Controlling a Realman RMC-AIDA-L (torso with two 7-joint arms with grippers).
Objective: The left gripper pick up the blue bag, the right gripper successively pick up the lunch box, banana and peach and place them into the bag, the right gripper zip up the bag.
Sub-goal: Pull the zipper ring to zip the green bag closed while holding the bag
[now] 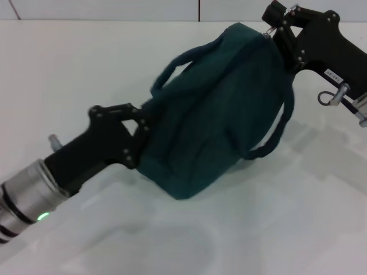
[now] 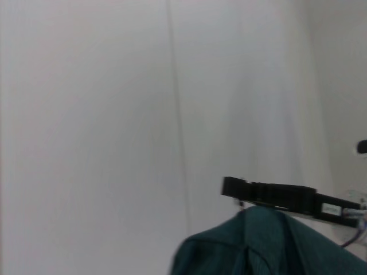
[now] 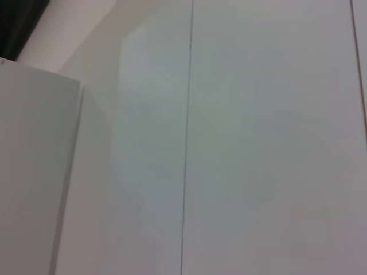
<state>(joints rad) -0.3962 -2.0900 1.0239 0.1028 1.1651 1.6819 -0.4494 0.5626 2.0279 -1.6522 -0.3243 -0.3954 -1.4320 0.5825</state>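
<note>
The dark blue-green bag [image 1: 218, 126] hangs lifted over the white table [image 1: 69, 69], lying at a slant with its looped handles [image 1: 275, 137] hanging free. My left gripper [image 1: 140, 134] is shut on the bag's lower near end. My right gripper [image 1: 274, 26] is shut on the metal zipper pull [image 1: 267, 33] at the bag's far upper end. The bag's top looks closed. The left wrist view shows the bag's top [image 2: 269, 246] with the right gripper's fingers [image 2: 269, 193] just beyond it. The lunch box, banana and peach are out of view.
A white wall [image 1: 114, 8] with panel seams runs behind the table. A grey cable loop [image 1: 327, 97] hangs off my right arm. The right wrist view shows only white wall panels [image 3: 258, 143] and a white cabinet corner [image 3: 34, 160].
</note>
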